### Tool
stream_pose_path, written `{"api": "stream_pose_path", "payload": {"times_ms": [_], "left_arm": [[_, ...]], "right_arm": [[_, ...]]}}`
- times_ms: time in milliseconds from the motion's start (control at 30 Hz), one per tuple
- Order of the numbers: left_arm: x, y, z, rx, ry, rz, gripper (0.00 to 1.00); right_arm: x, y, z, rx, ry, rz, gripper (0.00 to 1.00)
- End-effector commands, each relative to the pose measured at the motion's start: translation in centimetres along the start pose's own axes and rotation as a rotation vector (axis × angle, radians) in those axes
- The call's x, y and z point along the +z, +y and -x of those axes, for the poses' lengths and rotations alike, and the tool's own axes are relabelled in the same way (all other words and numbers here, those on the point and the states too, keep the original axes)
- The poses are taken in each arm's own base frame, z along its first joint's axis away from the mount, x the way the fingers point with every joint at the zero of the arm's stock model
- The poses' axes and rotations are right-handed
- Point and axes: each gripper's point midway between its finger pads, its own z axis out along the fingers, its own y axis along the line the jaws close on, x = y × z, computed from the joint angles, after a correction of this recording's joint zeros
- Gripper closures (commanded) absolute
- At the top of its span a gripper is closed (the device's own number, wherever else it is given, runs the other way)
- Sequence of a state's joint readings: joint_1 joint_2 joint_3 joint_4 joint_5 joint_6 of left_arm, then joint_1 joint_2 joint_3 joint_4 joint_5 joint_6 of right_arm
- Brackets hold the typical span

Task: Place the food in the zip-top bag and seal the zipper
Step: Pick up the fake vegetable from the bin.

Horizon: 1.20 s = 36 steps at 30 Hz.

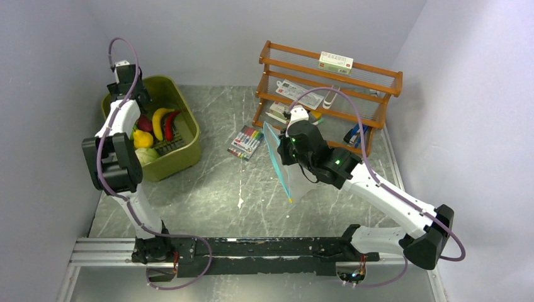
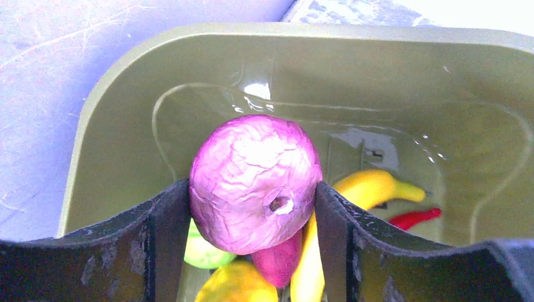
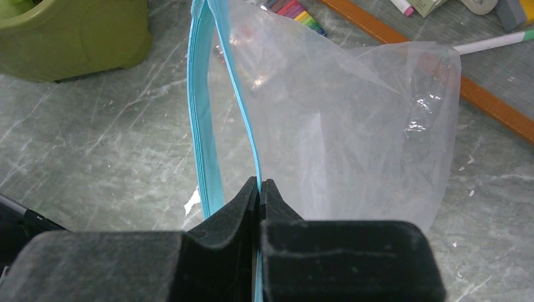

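While the right gripper (image 3: 259, 187) pinches the unsealed teal-blue zipper strip (image 3: 200, 119) of the empty clear plastic zip-top bag (image 3: 352, 126), the left gripper (image 2: 252, 207) clamps just one purple-red round toy fruit (image 2: 252, 163) above the olive-green plastic tub (image 2: 378, 63).

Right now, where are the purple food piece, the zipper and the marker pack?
purple food piece (image 2: 255, 179): left wrist view, centre of wrinkled skin.
zipper (image 3: 200, 126): right wrist view, mid-length of teal strip.
marker pack (image 1: 246, 141): top view, pack's middle.
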<state>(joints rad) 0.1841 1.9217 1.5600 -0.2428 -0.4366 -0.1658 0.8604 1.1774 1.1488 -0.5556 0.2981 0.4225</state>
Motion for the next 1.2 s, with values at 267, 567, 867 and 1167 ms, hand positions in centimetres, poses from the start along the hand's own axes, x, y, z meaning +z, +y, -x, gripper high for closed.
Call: {"api": "stream_pose_path", "payload": {"times_ms": [267,567,867,1167], "left_arm": [[-9.1,-2.0,0.7,-0.103,0.06,-0.269,0.6],[-17.0,-4.5,-0.2,-0.152,0.1,-0.592,0.61],[-24.0,-6.6,-3.5,-0.146,0.176,-0.908,0.63],[-31.4,-7.9,-3.2,-0.174,0.159,-1.222,0.67]], "right_arm": [[0.3,0.7,-0.3,0.023,0.024,0.026,1.0],[0.9,1.1,-1.0,0.041,0.062,0.031,1.0],[2.2,2.3,-1.4,0.085,0.112,0.05,1.0],[2.7,4.4,0.6,0.177,0.068,0.117,1.0]]}}
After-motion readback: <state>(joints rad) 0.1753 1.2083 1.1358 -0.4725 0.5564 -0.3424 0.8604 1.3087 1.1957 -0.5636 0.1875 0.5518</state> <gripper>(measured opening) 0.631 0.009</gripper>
